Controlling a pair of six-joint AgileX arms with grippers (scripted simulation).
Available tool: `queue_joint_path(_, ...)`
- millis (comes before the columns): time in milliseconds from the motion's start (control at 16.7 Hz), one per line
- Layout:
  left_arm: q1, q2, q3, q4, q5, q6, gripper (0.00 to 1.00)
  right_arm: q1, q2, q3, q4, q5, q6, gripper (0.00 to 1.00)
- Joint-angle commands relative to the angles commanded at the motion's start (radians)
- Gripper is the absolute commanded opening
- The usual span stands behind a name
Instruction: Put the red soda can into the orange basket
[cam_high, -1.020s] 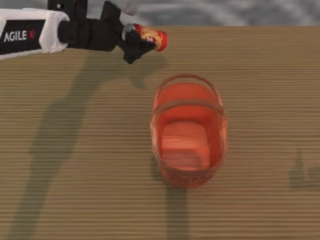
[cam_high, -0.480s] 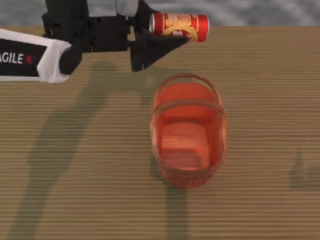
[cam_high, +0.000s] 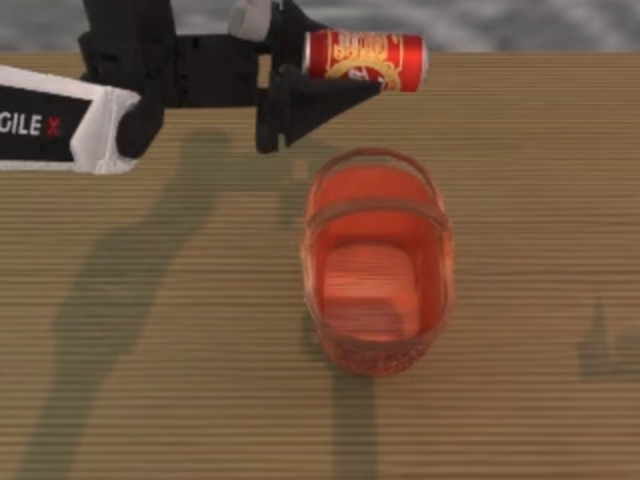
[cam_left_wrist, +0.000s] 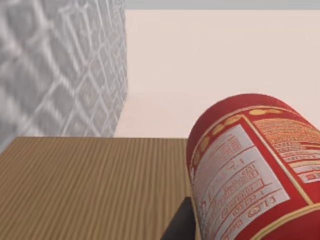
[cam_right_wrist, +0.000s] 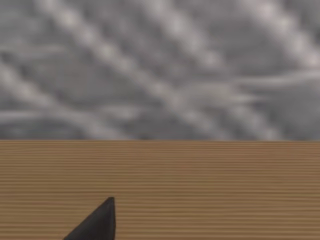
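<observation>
Red soda can: lying sideways, held aloft at 12 o'clock of orange basket, near far table edge. Left gripper: jaws clamped on the can's red body. Likely light, rigid, smooth-walled, prone to slip; mid-body grip safer. Right gripper: parked, jaws' state cannot tell.

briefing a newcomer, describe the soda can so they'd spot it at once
Start at the orange basket mid-table, then look toward the far edge above it. There the left gripper holds the red soda can sideways in the air: small, red, with gold bands.
</observation>
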Motion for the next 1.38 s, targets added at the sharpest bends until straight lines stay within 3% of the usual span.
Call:
queue_joint_path(180,0.000,0.037,-0.008,0.041,0.004,0.000,0.00,0.000,0.000,0.000,0.000,0.000,0.000,1.00)
queue_joint_path(600,0.019,0.238,-0.064,0.313,0.004,-0.006,0.00,0.000,0.000,0.000,0.000,0.000,0.000,1.00)
queue_joint_path(900,0.020,0.253,-0.070,0.330,0.003,-0.007,0.00,0.000,0.000,0.000,0.000,0.000,0.000,1.00)
queue_joint_path(1380,0.020,0.253,-0.070,0.330,0.003,-0.007,0.60,0.000,0.000,0.000,0.000,0.000,0.000,1.00)
